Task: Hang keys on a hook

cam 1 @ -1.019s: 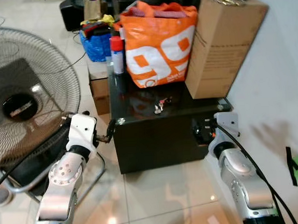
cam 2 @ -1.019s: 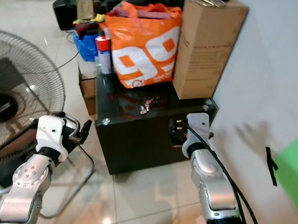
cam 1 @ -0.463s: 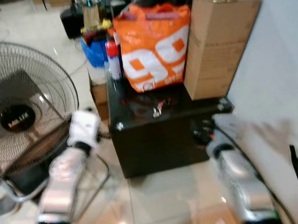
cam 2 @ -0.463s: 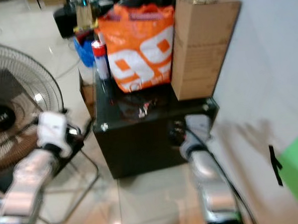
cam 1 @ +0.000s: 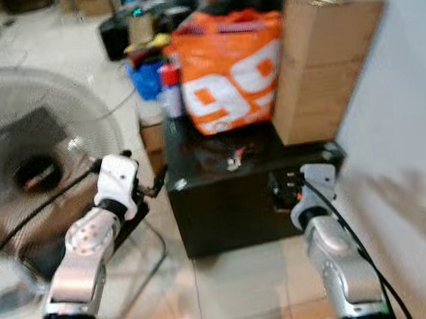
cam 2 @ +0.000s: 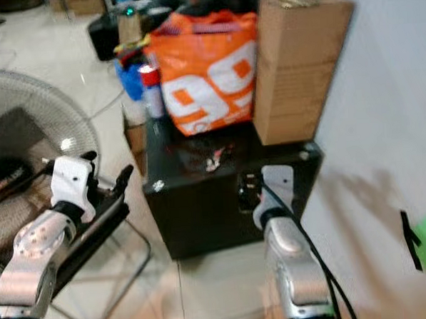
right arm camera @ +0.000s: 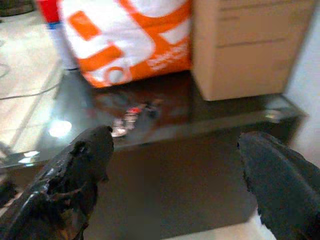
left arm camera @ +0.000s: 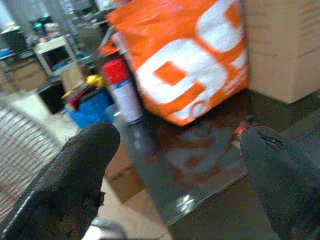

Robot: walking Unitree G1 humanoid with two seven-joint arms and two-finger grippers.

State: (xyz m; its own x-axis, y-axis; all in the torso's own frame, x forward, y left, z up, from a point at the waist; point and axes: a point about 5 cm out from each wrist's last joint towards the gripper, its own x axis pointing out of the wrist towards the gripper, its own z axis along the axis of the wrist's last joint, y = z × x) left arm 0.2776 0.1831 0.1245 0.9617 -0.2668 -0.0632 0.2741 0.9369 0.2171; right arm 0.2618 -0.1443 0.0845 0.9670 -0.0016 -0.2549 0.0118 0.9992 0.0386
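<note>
Keys [right arm camera: 131, 114]: lying loose on the black glossy surface [cam 2: 270, 156], in front of the orange bag [cam 1: 229, 66]; not yet picked up.
Right end effector [right arm camera: 175, 165]: released, fingers spread, short of the surface's front edge.
Left end effector [left arm camera: 175, 165]: released, beside the surface.
Remaining: grasp, carry, hang; no hook identified.
</note>
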